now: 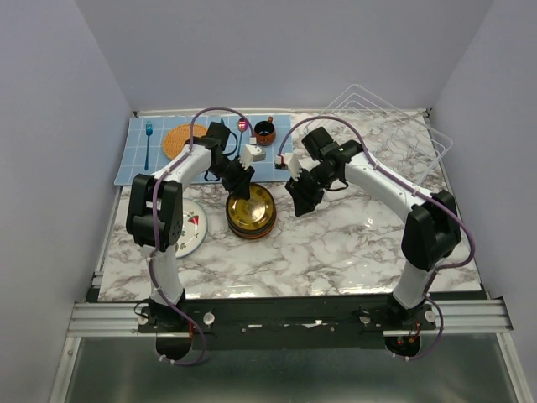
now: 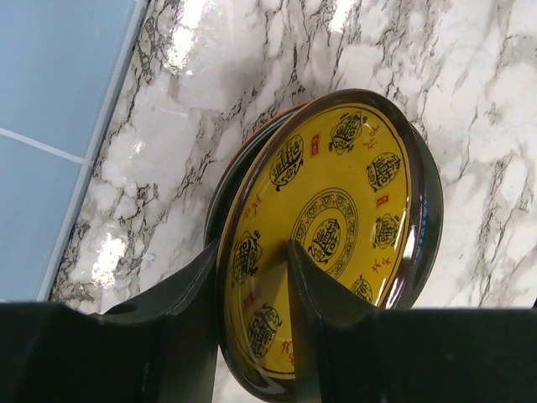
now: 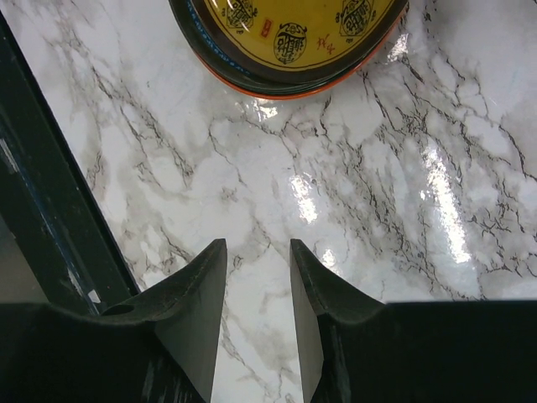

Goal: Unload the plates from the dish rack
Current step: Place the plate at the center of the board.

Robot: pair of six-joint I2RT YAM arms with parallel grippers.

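Observation:
A mustard-yellow patterned plate (image 1: 251, 206) lies on top of a stack, over a glossy black plate (image 3: 220, 60) and an orange-red plate (image 3: 295, 92), on the marble table. My left gripper (image 1: 237, 178) is closed on the yellow plate. Its fingers straddle the yellow plate's far rim, one outside and one on the yellow face (image 2: 336, 201). My right gripper (image 1: 300, 197) is open and empty just right of the stack, over bare marble (image 3: 258, 243). A white plate with red wedges (image 1: 191, 231) lies at the left, partly under the left arm. The white wire dish rack (image 1: 394, 117) stands at the back right with no plate visible in it.
A blue mat (image 1: 138, 168) at the back left holds an orange woven disc (image 1: 179, 139), a blue fork (image 1: 148, 141), a dark cup (image 1: 264, 132) and a red-headed spoon. The table's edges lie near the arm bases.

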